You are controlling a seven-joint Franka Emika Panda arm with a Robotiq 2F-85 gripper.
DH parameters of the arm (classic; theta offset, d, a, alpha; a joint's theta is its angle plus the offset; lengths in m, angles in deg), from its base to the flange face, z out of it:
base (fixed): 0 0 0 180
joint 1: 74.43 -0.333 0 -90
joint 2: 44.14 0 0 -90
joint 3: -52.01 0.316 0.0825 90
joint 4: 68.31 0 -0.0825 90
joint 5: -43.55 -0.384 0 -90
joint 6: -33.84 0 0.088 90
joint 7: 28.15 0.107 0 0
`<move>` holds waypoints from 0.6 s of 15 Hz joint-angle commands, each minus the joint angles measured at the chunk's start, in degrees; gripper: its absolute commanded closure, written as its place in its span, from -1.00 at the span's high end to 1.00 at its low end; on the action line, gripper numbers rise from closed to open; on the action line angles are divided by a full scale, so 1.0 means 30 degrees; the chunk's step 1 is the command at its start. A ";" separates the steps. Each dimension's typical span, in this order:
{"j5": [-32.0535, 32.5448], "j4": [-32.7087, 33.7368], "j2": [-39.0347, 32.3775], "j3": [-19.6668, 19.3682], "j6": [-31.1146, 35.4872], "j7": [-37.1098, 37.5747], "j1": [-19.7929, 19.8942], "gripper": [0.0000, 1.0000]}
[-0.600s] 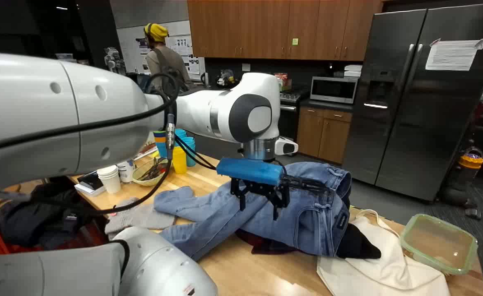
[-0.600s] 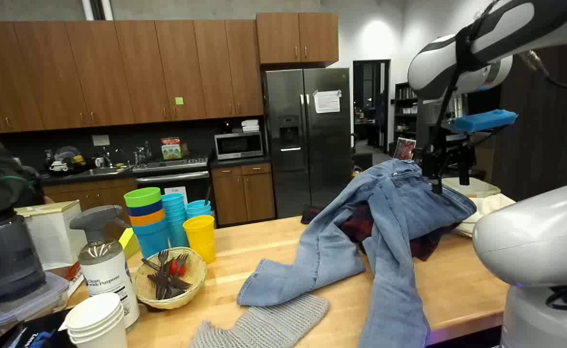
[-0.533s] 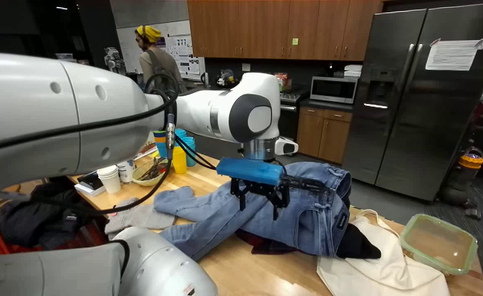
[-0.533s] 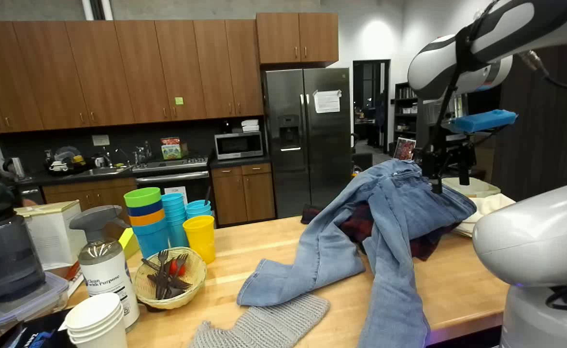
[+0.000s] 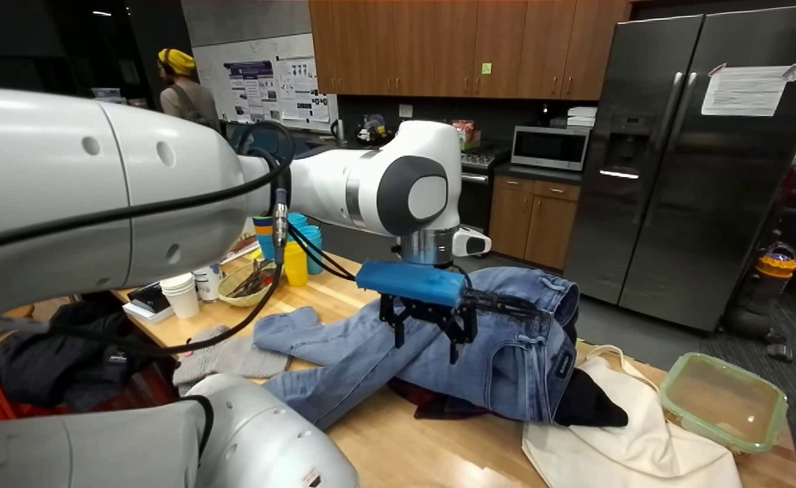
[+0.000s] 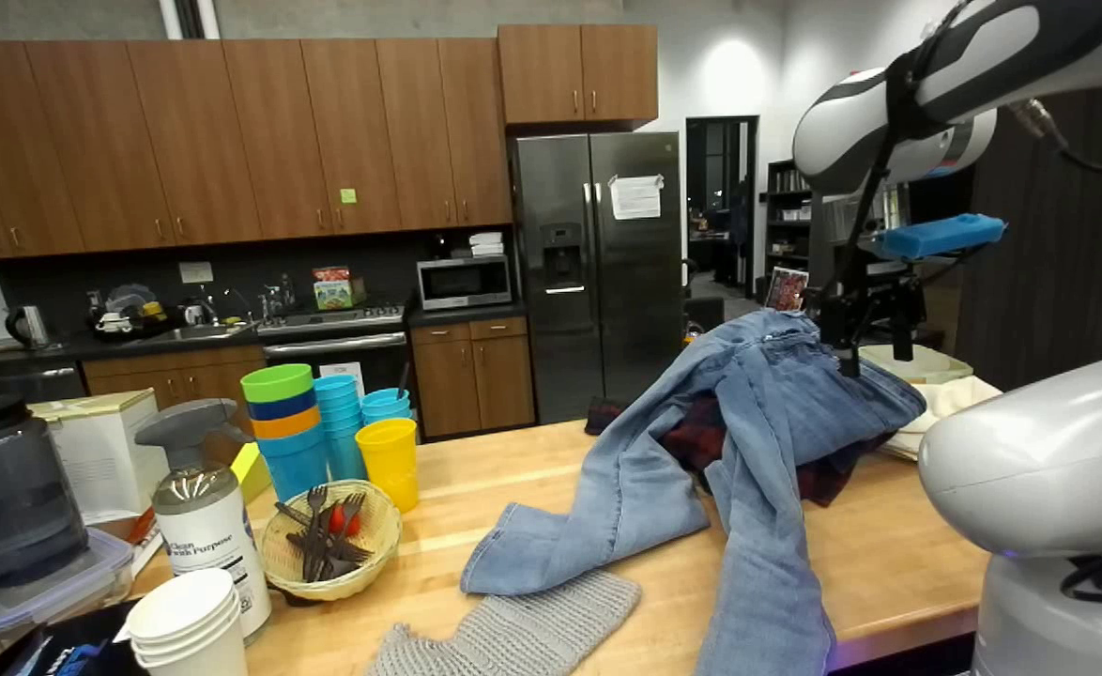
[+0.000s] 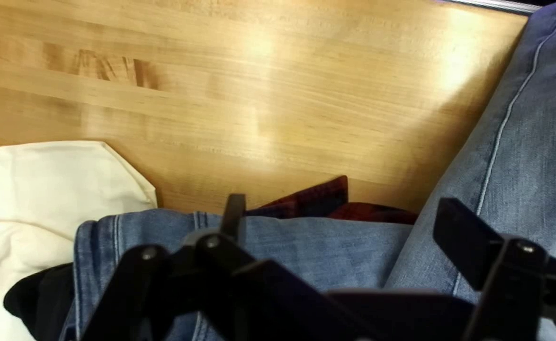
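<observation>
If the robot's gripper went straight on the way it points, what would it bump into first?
Probably the blue jeans: the open gripper points down toward them, though the gap between them is hard to judge.

In an exterior view, the jeans (image 6: 762,437) lie across the right of the surface (image 6: 504,460), over part of a garment (image 6: 698,432), with the fingers (image 6: 849,363) above them. A cloth (image 6: 523,624) lies on the near side of the leg at left. Further left stands a basket (image 6: 380,545) with forks (image 6: 316,545) in it, a spray bottle (image 6: 204,535) to its left and cups (image 6: 343,432) beyond. In an exterior view, a bag (image 5: 608,457) lies right of the jeans, a container (image 5: 723,400) right of the bag.
</observation>
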 commanded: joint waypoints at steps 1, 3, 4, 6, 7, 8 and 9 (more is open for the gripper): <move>0.0093 0.0031 0.0009 -0.0137 -0.0053 0.0137 -0.0187 1.00; 0.0039 0.0019 0.0009 -0.0047 -0.0047 0.0231 -0.0238 1.00; -0.0046 -0.0012 0.0015 0.0134 0.0010 0.0327 -0.0385 1.00; -0.0050 -0.0093 0.0096 0.0617 0.0246 0.0367 -0.0810 1.00; -0.0001 -0.0102 0.0071 0.0956 0.0463 0.0319 -0.1143 1.00; 0.0052 -0.0083 0.0023 0.1302 0.0696 0.0333 -0.1457 1.00; 0.0043 0.0029 -0.0096 0.1755 0.0886 0.0342 -0.1893 1.00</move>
